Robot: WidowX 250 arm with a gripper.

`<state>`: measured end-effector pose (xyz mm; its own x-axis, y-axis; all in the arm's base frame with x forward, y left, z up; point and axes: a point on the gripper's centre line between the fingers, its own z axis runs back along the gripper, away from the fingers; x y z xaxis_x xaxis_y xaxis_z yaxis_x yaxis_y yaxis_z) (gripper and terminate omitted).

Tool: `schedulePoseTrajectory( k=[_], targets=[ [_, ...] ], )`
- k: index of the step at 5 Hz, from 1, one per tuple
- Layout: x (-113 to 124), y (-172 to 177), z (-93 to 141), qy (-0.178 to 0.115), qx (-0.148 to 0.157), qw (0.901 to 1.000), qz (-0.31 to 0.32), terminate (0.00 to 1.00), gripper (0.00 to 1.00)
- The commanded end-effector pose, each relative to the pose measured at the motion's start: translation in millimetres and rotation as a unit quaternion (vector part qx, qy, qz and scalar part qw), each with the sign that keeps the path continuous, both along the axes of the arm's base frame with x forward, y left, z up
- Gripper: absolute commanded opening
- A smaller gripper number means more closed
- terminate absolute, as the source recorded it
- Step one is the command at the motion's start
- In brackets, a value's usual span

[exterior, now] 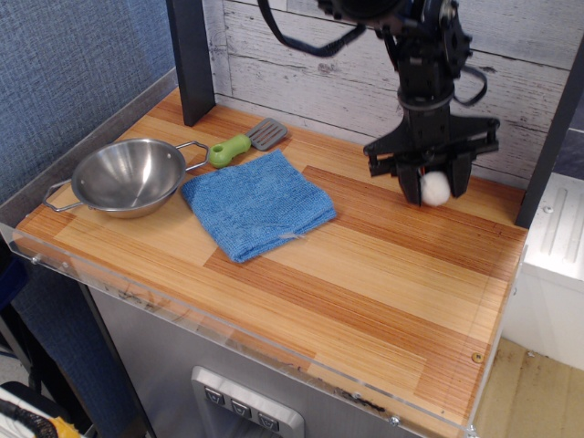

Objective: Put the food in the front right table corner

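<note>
Striped light-and-dark wooden tabletop [365,274] with a clear acrylic edge, backed by a whitewashed plank wall [301,64].

Gripper [431,182]: black, pointing down at the back right of the table. Its fingers [404,181] stand narrow, closed against the food.

Food [436,188]: small white rounded plush piece, sitting between the fingertips, its lower part showing below them. It appears lifted just clear of the wood, though contact cannot be told for certain.

Front right table corner [470,365]: well apart from the food, toward the near edge, with a small screw hole [475,358].

Blue cloth [258,203]: folded, lying flat mid-table.

Steel bowl [128,176]: wire-handled, at the left, near the cloth.

Green-handled spatula [245,142]: lying behind the cloth, just beside the bowl's handle.

Dark post [190,55]: upright at the back left.
</note>
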<state>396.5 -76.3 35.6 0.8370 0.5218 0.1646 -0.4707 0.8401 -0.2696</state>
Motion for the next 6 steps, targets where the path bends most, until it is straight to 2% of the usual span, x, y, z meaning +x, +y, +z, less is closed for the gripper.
schedulePoseTrajectory(
  k=[1, 3, 4, 6],
  targets=[
    [1, 4, 76, -0.064, -0.008, 0.9979, -0.001, 0.00, 0.00],
    [-46, -13, 79, -0.045, -0.011, 0.9965, -0.069, 0.00, 0.00],
    [-74, -22, 79, -0.045, -0.017, 0.9933, -0.105, 0.00, 0.00],
    [-121, -16, 66, -0.029, -0.011, 0.9886, -0.147, 0.00, 0.00]
  ],
)
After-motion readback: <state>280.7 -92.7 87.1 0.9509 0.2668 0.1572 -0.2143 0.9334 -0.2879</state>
